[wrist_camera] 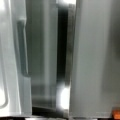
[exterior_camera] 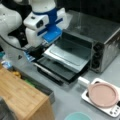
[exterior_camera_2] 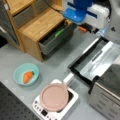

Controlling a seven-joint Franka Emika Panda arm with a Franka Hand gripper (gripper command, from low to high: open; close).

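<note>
A silver toaster oven (exterior_camera: 102,37) stands with its door (exterior_camera: 56,71) folded down flat. A metal tray (exterior_camera: 68,56) is slid partway out over the door. In both front views the white and blue arm hangs over the tray's outer end. My gripper (exterior_camera: 35,53) hovers above the tray's left end, at the door's handle side. In a front view it (exterior_camera_2: 87,27) shows as a dark block just past the door's far corner. The wrist view looks straight down on the tray (wrist_camera: 95,62) and the door handle (wrist_camera: 22,47); an orange fingertip shows at the bottom right corner.
A wooden cabinet (exterior_camera: 22,97) with an open grey drawer (exterior_camera_2: 56,37) holding small items stands beside the oven door. A pan with a pink lid (exterior_camera_2: 54,97) rests on a white cooker (exterior_camera_2: 47,112). A teal bowl (exterior_camera_2: 17,75) holds a carrot (exterior_camera_2: 28,76).
</note>
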